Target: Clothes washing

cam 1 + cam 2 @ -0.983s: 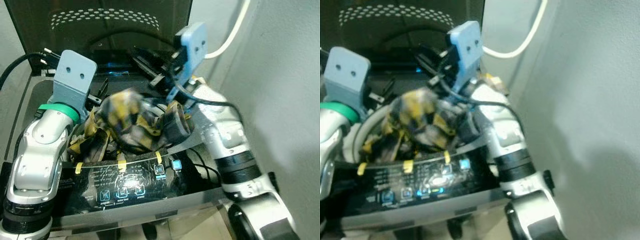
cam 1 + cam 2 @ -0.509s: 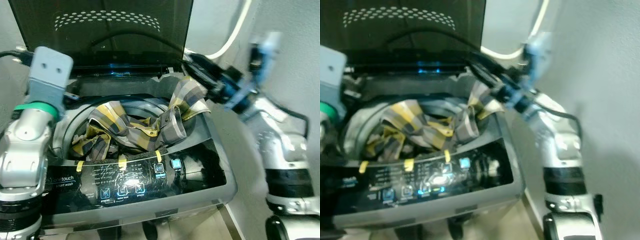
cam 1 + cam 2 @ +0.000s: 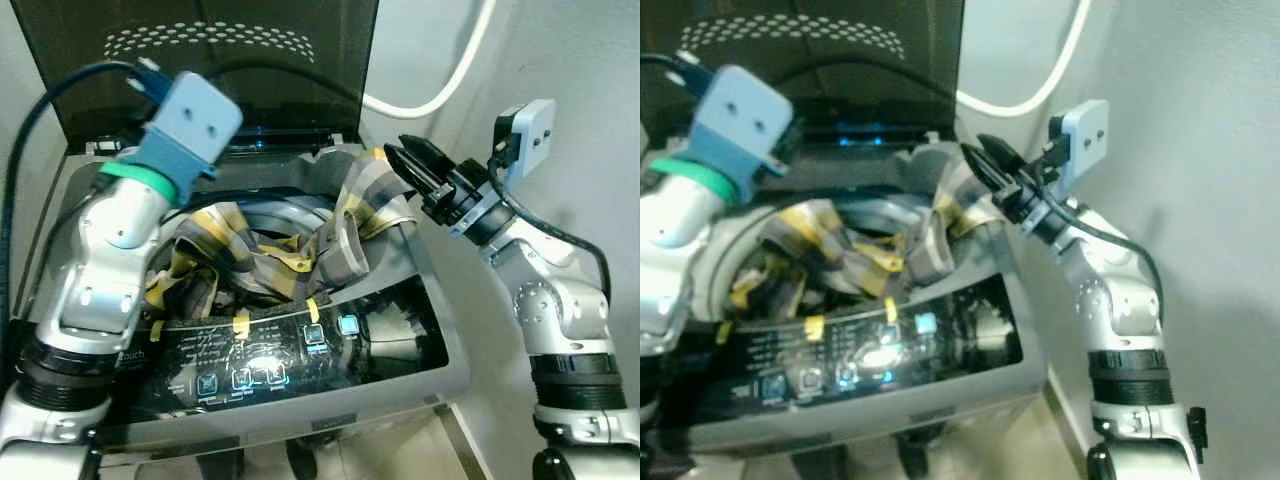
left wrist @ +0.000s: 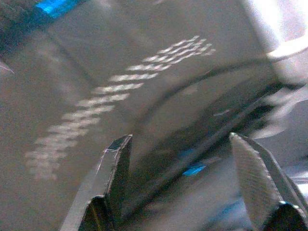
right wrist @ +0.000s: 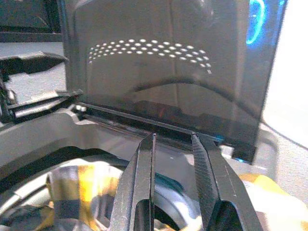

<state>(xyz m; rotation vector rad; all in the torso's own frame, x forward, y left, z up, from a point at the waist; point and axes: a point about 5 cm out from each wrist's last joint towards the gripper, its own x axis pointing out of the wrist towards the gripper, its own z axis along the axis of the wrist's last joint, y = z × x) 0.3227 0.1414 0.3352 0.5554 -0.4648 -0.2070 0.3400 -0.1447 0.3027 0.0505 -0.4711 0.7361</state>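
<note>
Loading step, and the plaid shirt (image 3: 270, 255) sits heaped across the mouth of the top-load washing machine (image 3: 400, 345), one fold draped over the right rim rather than down in the drum. The right gripper (image 3: 412, 165) hovers just beside that draped fold, fingers (image 5: 144, 178) slightly apart and holding nothing. The left gripper (image 4: 185, 187) is raised towards the open lid (image 3: 200, 60), fingers wide apart, empty too. My read: the garment isn't fully in yet. Next move calls for pushing that overhanging fold down into the drum, keeping it off the control panel (image 3: 260, 360), before the lid can close.
</note>
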